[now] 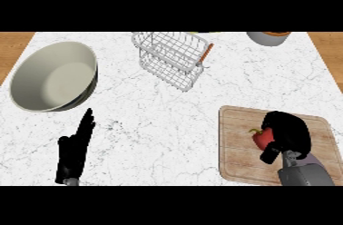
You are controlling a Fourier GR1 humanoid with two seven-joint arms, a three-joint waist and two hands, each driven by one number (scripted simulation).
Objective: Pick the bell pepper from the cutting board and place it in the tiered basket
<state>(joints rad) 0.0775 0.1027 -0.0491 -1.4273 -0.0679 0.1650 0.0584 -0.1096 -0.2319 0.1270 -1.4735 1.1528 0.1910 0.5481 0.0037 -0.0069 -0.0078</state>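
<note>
Right hand (pixel 289 133) round pepper (pixel 262 137), mid board (pixel 236 163)

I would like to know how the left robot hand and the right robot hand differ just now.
The left robot hand has straight fingers; the right robot hand has curled ones. The left robot hand holds nothing, while the right robot hand curls round the red bell pepper. The left robot hand is over bare marble counter; the right robot hand is over the wooden cutting board. Both are black.

The left hand (pixel 72 151) rests open, fingers straight. The right hand (pixel 289 133) curls its fingers round the bell pepper (pixel 262 137).
</note>
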